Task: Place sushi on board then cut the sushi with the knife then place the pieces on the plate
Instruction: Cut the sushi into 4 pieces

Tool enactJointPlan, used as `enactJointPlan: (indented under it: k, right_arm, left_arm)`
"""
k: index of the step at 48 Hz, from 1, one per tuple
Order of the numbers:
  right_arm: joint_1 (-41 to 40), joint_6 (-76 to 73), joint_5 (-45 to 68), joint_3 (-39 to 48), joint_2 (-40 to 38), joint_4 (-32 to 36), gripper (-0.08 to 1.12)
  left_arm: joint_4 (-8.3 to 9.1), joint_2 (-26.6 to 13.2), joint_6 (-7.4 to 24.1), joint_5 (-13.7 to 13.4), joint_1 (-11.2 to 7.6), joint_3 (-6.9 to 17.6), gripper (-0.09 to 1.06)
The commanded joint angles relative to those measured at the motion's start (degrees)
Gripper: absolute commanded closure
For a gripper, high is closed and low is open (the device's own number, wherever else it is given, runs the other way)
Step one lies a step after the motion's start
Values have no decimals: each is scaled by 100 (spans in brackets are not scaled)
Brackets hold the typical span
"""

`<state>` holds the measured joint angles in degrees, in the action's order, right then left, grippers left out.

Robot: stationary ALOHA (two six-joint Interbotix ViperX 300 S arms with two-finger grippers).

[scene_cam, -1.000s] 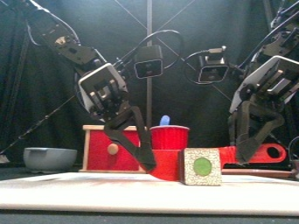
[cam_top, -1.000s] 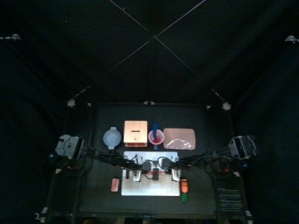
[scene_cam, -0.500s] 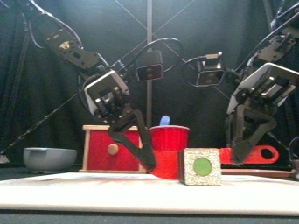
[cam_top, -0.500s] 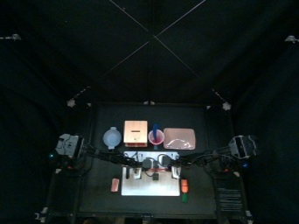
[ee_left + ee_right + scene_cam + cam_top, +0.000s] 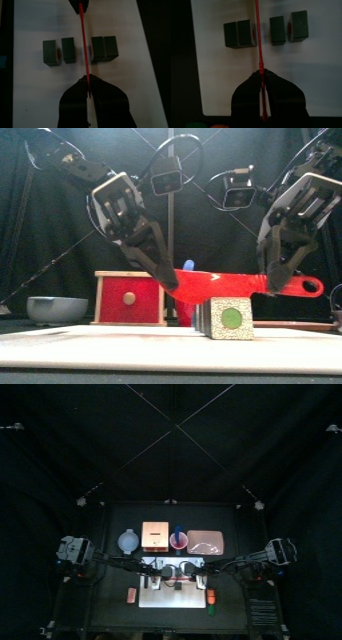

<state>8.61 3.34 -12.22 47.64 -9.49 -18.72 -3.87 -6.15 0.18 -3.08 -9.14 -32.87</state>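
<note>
Top view: both arms reach in to the middle of the white board point(image 5: 174, 596). The left gripper point(image 5: 158, 570) and right gripper point(image 5: 191, 570) sit close together over it. Behind the grippers, along the back of the table, stand a bowl point(image 5: 127, 540), a wooden box point(image 5: 156, 536), a red cup point(image 5: 179, 539) and the pink tray point(image 5: 207, 542). The tray is on the right gripper's side.

Front view: a red knife point(image 5: 227, 283) is held level between the two grippers. The left one pinches the blade end and the right one pinches near the handle. The sushi point(image 5: 230, 318) stands on the board directly under the knife, between the two grippers (whether the blade touches it, cannot tell). The box and bowl are out past the left gripper.

Left wrist view: the jaws are pressed together on the knife, seen edge-on as a thin red line. There are four dark sushi blocks, in two pairs, one pair on each side of the line.

Right wrist view: these jaws also pinch the knife. The red line runs through the gap between the pairs, close against one inner block.
</note>
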Motion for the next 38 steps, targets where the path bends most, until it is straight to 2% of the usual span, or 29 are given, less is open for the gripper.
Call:
enactJointPlan:
  k: [1,6,38]
  right_arm:
    - [141,18,35,-220,-255,-97,76]
    - [211,18,44,-246,-220,-202,76]
    - [202,18,62,-185,-114,-255,76]
  left_arm:
    - [18,158,0,44,-105,114,59]
    - [9,123,-9,53,-185,114,59]
    - [18,-158,18,70,-114,88,59]
